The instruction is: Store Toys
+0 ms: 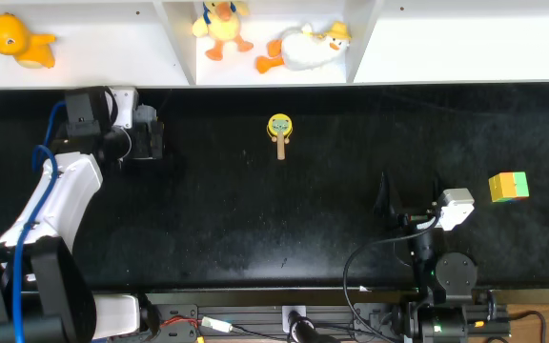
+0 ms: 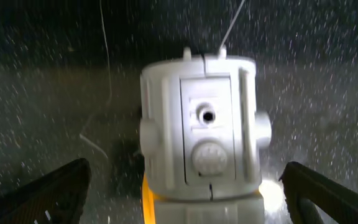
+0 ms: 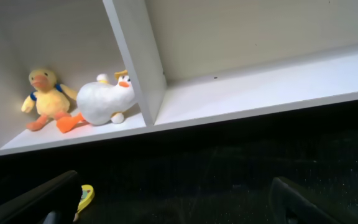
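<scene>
**Left claw spread either side of a white toy**

The left gripper (image 2: 185, 168) has its fingers wide apart. A white toy (image 2: 201, 124) with a yellow part at one end sits on the black table (image 1: 255, 219) between them, with a gap on each side. The right gripper (image 3: 176, 182) is also spread open, near the table's right side and holding nothing. A coloured cube (image 1: 508, 187) lies beside it, towards the right edge. A lollipop toy (image 1: 280, 129) lies mid-table near the white shelf (image 1: 179, 43). The shelf's middle compartment holds a yellow plush duck (image 1: 222, 27) and a white plush duck (image 1: 303, 48), and its left compartment holds a yellow toy (image 1: 22, 40).
</scene>
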Robot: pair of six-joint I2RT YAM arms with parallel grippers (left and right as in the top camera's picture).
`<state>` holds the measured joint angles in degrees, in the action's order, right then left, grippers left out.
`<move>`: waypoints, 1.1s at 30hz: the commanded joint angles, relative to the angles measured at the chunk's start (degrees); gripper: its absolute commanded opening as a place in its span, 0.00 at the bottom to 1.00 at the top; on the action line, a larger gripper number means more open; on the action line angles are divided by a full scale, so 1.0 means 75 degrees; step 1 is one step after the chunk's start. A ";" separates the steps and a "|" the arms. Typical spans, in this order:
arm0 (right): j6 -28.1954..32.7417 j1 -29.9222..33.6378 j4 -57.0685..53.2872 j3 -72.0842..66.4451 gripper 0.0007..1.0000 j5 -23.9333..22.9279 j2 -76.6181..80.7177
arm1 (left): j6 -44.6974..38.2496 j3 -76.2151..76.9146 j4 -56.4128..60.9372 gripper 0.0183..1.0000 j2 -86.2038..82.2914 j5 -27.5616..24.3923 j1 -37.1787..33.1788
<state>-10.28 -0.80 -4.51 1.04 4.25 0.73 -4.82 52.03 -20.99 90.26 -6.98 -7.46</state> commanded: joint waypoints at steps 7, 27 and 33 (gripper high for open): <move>0.0026 -0.0041 0.0044 -0.0096 1.00 0.0023 -0.0061 | -0.0017 -0.0087 0.0128 1.00 0.0236 0.0085 0.0064; 0.0026 -0.0041 0.0044 -0.0096 1.00 0.0023 -0.0061 | -0.0032 -0.0087 0.0079 0.55 0.0542 -0.0003 0.0064; 0.0026 -0.0041 0.0044 -0.0096 1.00 0.0023 -0.0061 | 0.0055 -0.0079 -0.0029 0.44 0.0536 -0.0006 0.0064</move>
<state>-10.26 -0.80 -4.51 1.04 4.25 0.73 -4.78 51.88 -20.23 94.21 -7.05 -7.46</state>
